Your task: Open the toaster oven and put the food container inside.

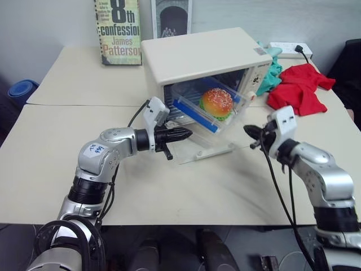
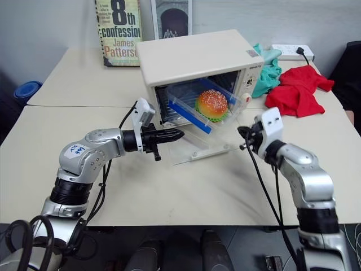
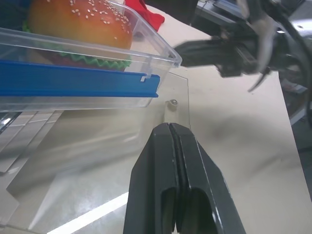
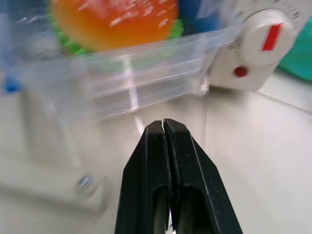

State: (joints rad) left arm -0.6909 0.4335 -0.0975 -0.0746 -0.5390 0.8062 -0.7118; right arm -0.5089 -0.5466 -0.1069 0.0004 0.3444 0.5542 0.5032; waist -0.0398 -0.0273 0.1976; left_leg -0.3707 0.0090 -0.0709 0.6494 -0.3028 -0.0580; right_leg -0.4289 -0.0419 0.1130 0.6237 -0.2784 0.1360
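The cream-white toaster oven (image 1: 197, 56) stands at the back of the table with its glass door (image 1: 198, 149) folded down flat. The clear food container (image 1: 194, 107), with a blue side clip and a toy hamburger (image 1: 216, 103) inside, sits partly in the oven's opening and juts out over the door. My left gripper (image 1: 189, 134) is shut and empty, pointing at the container's front left from just above the door; the left wrist view shows it (image 3: 169, 127) below the blue clip. My right gripper (image 1: 247, 130) is shut and empty, to the right of the door, near the knob (image 4: 265, 36).
A book (image 1: 119, 31) and a framed picture (image 1: 171, 17) stand against the wall behind the oven. A teal cloth (image 1: 273, 70), a red cloth (image 1: 299, 87) and a power strip (image 1: 290, 49) lie at the right. A blue object (image 1: 21, 90) sits off the left edge.
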